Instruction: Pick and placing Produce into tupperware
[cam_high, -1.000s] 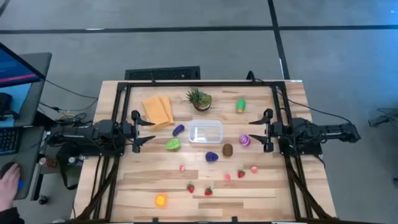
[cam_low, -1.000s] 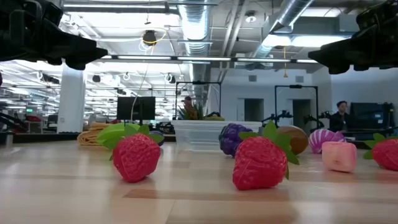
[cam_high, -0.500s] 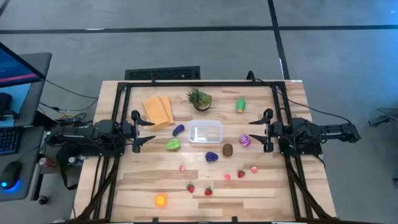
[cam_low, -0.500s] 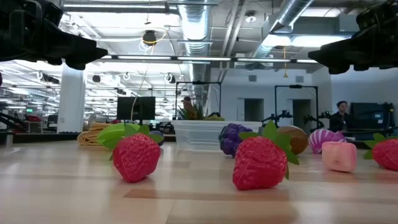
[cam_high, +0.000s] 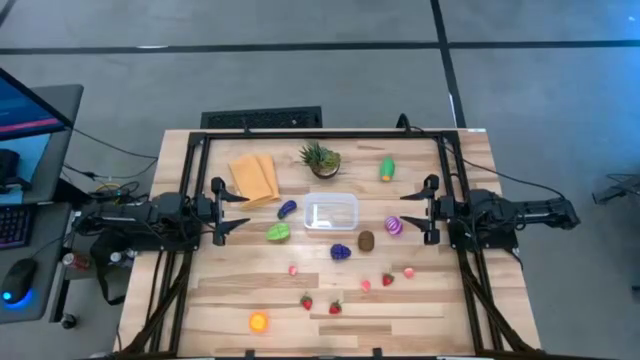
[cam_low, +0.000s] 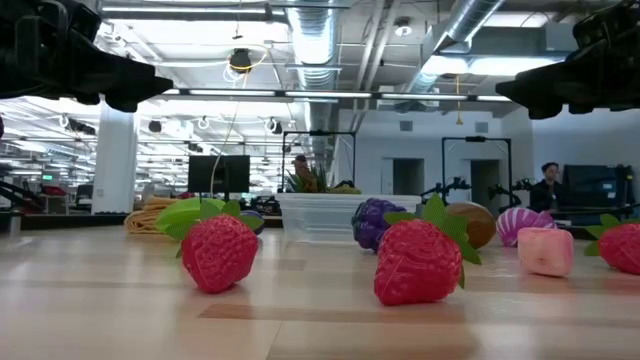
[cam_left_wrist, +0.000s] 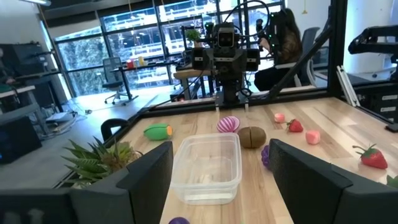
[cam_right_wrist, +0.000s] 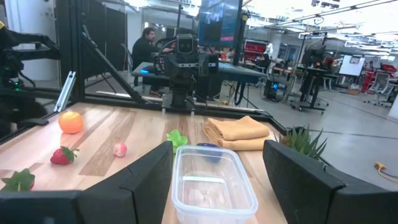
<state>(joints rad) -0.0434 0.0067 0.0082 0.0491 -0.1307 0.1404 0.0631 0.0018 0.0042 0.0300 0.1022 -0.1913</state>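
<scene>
Tupperware (cam_high: 331, 212) sits empty mid-desk (cam_high: 440, 300). Left hand (cam_high: 232, 212) and right hand (cam_high: 418, 210) flank it, each spread, holding nothing. Produce (cam_high: 341, 251) scattered around it.

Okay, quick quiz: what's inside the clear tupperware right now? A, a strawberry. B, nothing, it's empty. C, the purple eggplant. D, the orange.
B: the tupperware shows only its bare clear bottom in the high view and both wrist views, while the produce lies around it on the table, and both the left gripper and the right gripper wait open at the sides.
</scene>
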